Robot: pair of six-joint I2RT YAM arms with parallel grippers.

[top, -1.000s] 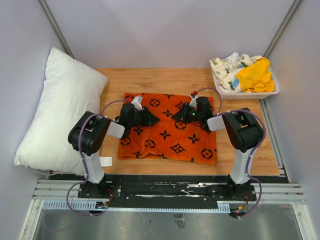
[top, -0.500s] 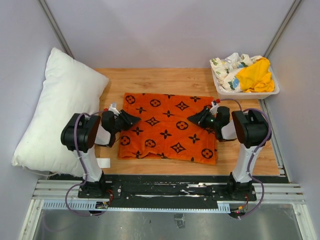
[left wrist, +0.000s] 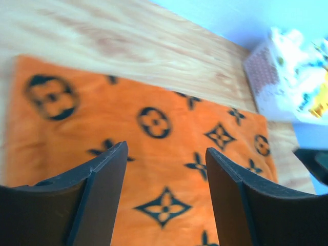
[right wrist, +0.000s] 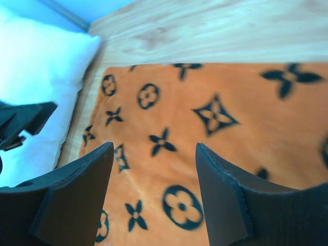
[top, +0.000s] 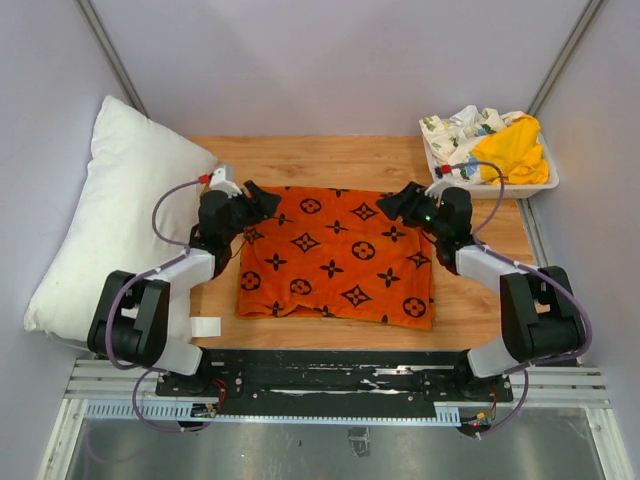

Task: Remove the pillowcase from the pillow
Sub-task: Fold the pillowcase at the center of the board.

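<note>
The orange pillowcase (top: pixel 335 258) with black motifs lies flat and spread on the wooden table. The plump white pillow (top: pixel 110 225) lies bare at the left, apart from the case. My left gripper (top: pixel 262 200) hovers at the case's far left corner, open and empty. My right gripper (top: pixel 398 204) hovers at the far right corner, open and empty too. In the left wrist view the pillowcase (left wrist: pixel 164 169) shows between the left gripper (left wrist: pixel 166 154) fingers. The right wrist view shows the pillowcase (right wrist: pixel 169 154) under the right gripper (right wrist: pixel 154 154) and the pillow (right wrist: pixel 36 77) at left.
A white bin (top: pixel 545 184) at the back right holds a yellow cloth (top: pixel 510 152) and a floral-print cloth (top: pixel 455 135). The same bin (left wrist: pixel 266 82) appears in the left wrist view. A small white tag (top: pixel 207 326) lies near the table's front left. Grey walls enclose the table.
Both grippers have opened and let go of the pillowcase. Both arms have reached away from me to the case's far corners, and the case lies spread about as before.
</note>
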